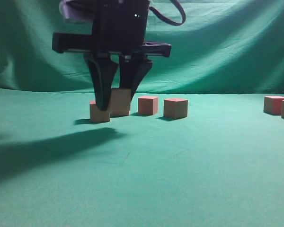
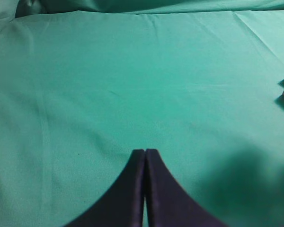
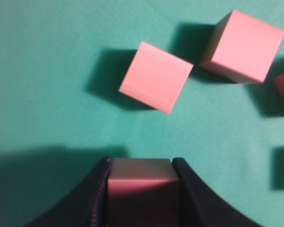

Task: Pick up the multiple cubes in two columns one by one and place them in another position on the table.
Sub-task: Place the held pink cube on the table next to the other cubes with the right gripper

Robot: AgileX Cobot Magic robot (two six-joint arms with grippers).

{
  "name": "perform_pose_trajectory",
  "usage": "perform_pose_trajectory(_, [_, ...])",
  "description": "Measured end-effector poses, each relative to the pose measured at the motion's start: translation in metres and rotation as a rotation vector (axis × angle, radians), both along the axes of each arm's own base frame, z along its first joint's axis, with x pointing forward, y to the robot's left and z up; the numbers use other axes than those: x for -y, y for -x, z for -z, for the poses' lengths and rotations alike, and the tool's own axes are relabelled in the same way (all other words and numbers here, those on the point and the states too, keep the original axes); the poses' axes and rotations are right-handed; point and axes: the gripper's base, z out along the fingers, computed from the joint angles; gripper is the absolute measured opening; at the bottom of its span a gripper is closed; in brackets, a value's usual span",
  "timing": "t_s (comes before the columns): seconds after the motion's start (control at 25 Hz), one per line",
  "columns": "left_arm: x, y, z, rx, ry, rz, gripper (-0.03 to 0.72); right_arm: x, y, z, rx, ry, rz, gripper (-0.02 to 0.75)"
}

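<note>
A right gripper (image 1: 117, 101) has its jaws clamped on one cube (image 1: 120, 100), held just above the green bench (image 1: 180, 165) among four grounded cubes (image 1: 175, 108), with two more at far right (image 1: 276, 104). The left gripper (image 2: 145, 153), jaws pressed together and empty, waits over bare cloth. The move probably calls for a straight lowering beside the neighbours, then a level set-down.
</note>
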Motion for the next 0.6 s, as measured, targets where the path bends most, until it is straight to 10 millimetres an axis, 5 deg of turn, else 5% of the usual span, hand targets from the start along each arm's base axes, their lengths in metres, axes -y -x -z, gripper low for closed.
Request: perform_pose_trajectory(0.6, [0.0,0.0,0.0,0.0,0.0,0.0,0.0,-0.008,-0.009,0.028,0.023,0.004,-0.012,0.285])
